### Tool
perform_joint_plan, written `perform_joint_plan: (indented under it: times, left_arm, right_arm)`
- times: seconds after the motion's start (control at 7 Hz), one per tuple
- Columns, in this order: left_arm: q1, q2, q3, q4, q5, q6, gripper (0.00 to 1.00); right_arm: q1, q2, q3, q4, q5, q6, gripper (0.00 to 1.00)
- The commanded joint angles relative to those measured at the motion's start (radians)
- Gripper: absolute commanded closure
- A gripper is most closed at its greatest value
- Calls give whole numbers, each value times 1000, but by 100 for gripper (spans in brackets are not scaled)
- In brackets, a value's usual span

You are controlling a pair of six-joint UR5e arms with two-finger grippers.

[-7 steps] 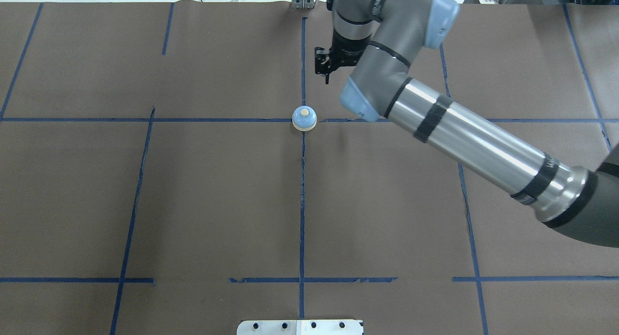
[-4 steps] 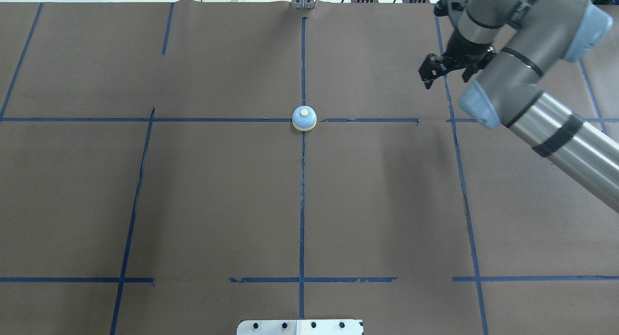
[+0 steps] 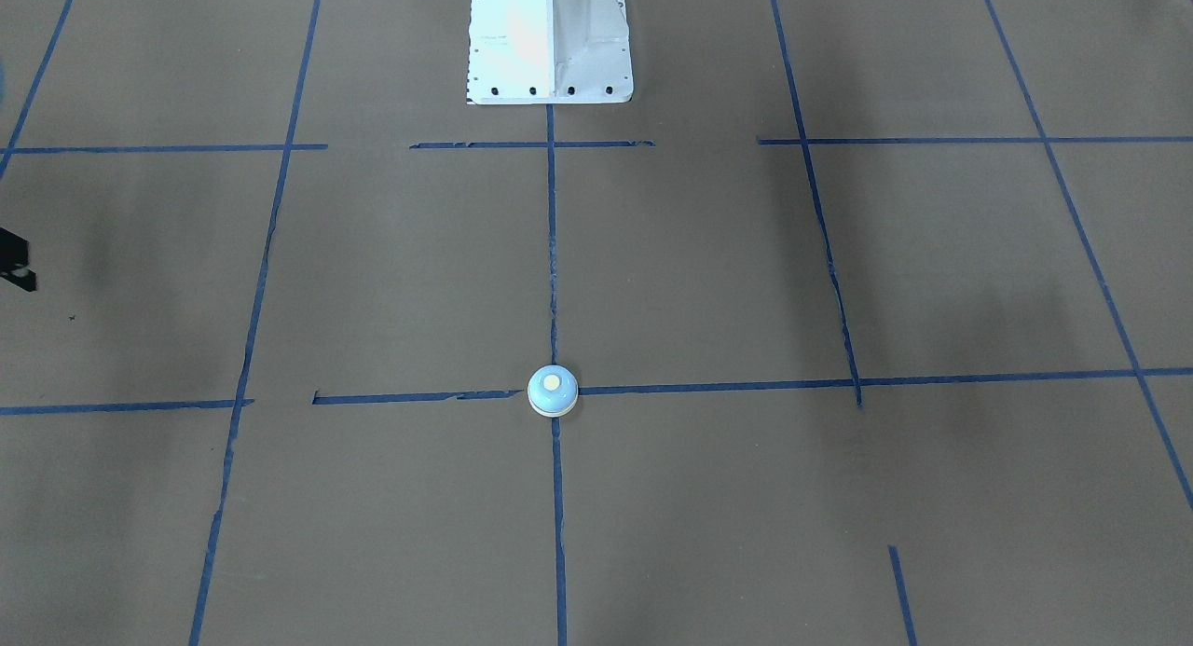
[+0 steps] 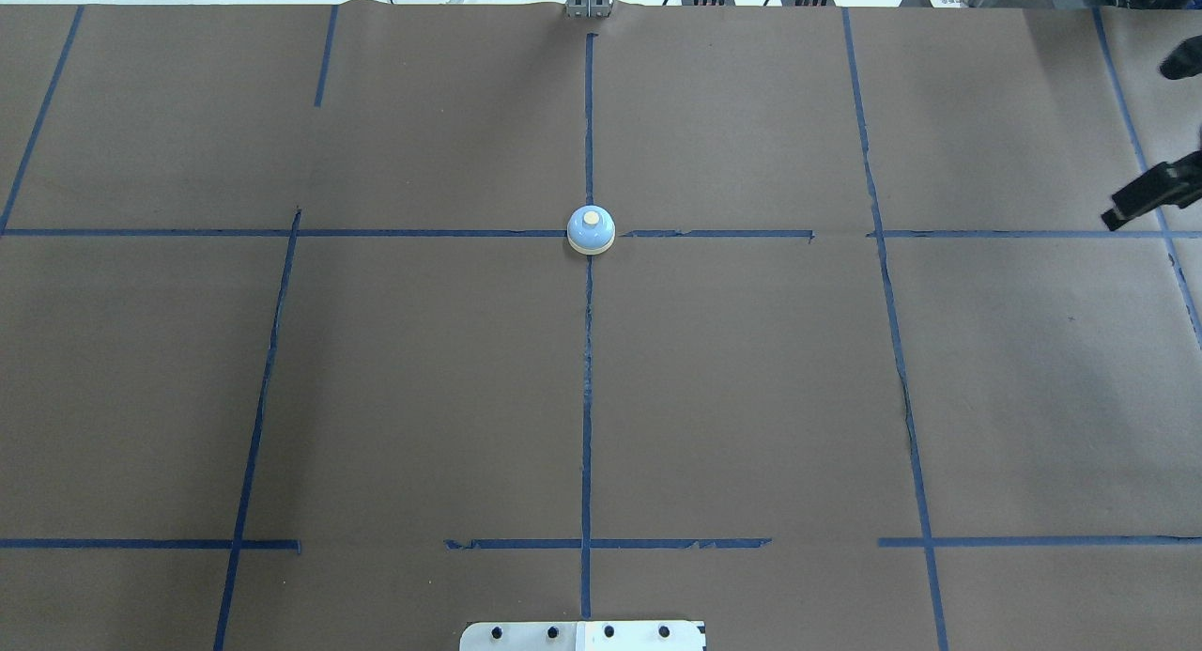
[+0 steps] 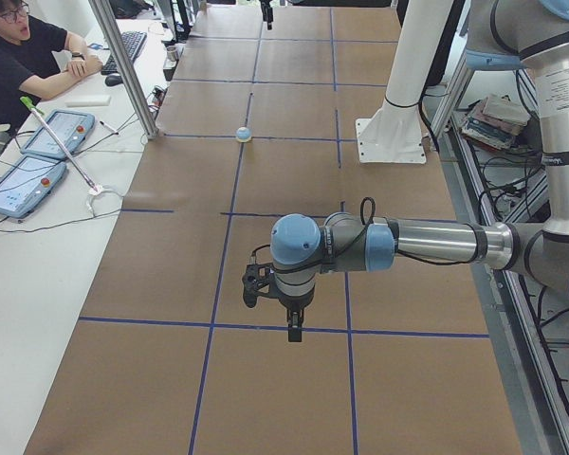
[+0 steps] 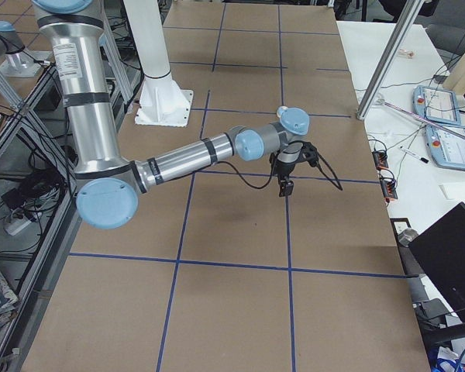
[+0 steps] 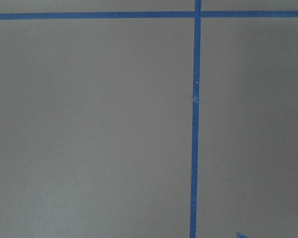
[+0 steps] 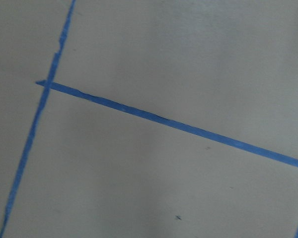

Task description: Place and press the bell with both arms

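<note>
Brown paper point(image 4: 423, 379) gridded with blue tape point(image 4: 587, 397) covers the table. Straight out from the white pedestal point(image 3: 550, 40), the bell point(image 4: 591, 229) sits upright on a tape crossing, well apart from both grippers. The right gripper point(image 6: 284, 186) hangs far off to the pedestal's right, the left gripper point(image 5: 293, 327) far off to its left. Both point down above the paper, and whether their fingers are apart or together cannot be told.

Right gripper point(image 4: 1141, 195) withdrawn from bell point(image 4: 591, 230), now far right
</note>
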Motion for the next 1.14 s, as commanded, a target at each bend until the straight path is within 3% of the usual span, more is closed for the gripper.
perform_joint_plan:
  times: [0.0,0.29,1.0]
  left_arm:
    - [3,3,-1,6,2,-1,0]
    - [0,3,-10,6,4,-1,0]
    - [3,5,-4,6,5,-1,0]
  right_arm:
    - [157,-197,3,14,4,-128,0]
    - [202,-267,56,13,47,-110,0]
    - [202,-275,56,16,75,-113,0]
